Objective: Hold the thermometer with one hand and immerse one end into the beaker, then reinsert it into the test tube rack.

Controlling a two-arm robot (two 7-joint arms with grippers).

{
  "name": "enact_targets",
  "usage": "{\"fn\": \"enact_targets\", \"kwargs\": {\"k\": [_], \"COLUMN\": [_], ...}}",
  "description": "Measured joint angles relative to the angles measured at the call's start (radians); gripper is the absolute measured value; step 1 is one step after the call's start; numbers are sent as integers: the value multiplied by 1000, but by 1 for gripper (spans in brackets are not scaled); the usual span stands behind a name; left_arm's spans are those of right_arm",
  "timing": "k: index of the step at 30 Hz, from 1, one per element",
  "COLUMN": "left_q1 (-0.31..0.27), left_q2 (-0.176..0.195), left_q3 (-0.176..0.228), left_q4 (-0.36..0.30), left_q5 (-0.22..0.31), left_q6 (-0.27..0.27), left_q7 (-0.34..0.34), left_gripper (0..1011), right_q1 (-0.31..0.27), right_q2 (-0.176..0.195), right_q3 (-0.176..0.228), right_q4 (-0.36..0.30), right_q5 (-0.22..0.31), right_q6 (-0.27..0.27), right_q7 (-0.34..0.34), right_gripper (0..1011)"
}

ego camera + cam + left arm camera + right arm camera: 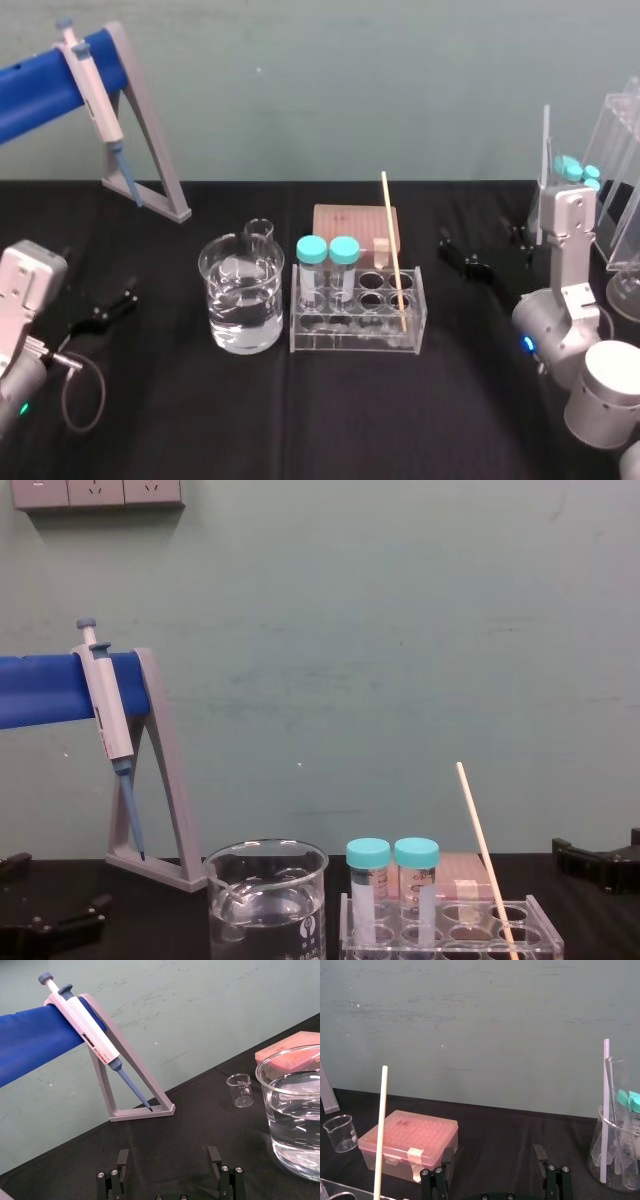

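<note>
1. Judging by the layout, the step in hand is the first grasp. The thermometer [394, 250] stands leaning in the rack [350, 343], and no pincer touches it.
2. The right pincer [492, 252] hovers low over the surface [300, 420] with its jaws wide apart and nothing between them. The thermometer is to its left, near but clearly apart. The right wrist view shows the same wide pincer [495, 1172] and the thermometer [381, 1130] off to one side.
3. The left pincer [105, 305] is also wide and empty. The beaker [240, 290], which holds water, is to its right and between the two pincers.
4. To do the grasp well, the right pincer should probably come to the free upper part of the rod, above the rack, and centre the rod between the jaws before closing.
5. The lift should follow the lean of the rod. A sideways pull may tip the light rack or knock the tubes.
6. The rod is thin and smooth, so it may slip or turn in the jaws. A firm, gentle closing seems best.
7. Count:
   - one thermometer, one rack, one large beaker and one small beaker [259, 232] behind it
   - two teal-capped tubes [328, 252] in the rack
   - one pink box [350, 222] behind the rack
   - one pipette [92, 85] on one stand [150, 150], far beyond the left pincer
</note>
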Motion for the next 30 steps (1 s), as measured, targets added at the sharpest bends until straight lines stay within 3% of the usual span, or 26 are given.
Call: {"fn": "enact_targets", "kwargs": {"k": [30], "left_q1": [0], "left_q2": [0], "left_q3": [0], "left_q4": [0], "left_q5": [0], "left_q6": [0], "left_q7": [0], "left_gripper": [1004], "right_q1": [5], "right_q2": [2], "right_q3": [1], "right_q4": [-7], "right_q5": [0], "right_q6": [-8], "right_q7": [-5], "right_gripper": [1003]}}
